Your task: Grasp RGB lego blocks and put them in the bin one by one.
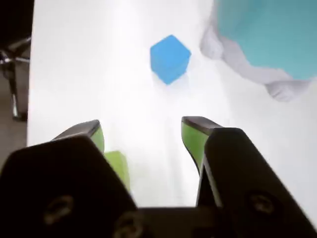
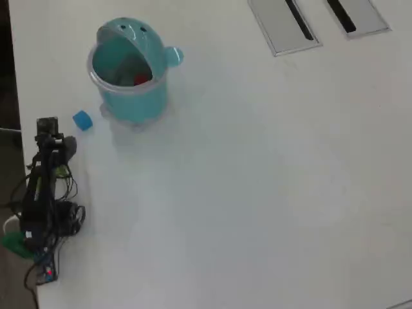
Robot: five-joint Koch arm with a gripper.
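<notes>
The yellow-green block lies closest to the wrist camera, on the white table just beside the inner face of the left-hand finger, half hidden behind the black body of the gripper; whether it touches that finger cannot be told. The gripper's jaws stand part open with bare table between their green-lined tips, holding nothing. Beyond the tips the blue block sits alone on the table, clear room all round it, with the bin just to its right in the wrist view, its pale rim and small feet showing below the teal wall. To the left in that view the table edge runs close by, with dark floor and a metal chair leg past it. From overhead the arm sits at the left edge of the table, the blue block near the gripper and just beside the foot of the bin. Something red, likely the red block, shows inside the bin. The whole right side of the table is open; two grey slotted plates lie at the far edge. No writing can be read anywhere.
</notes>
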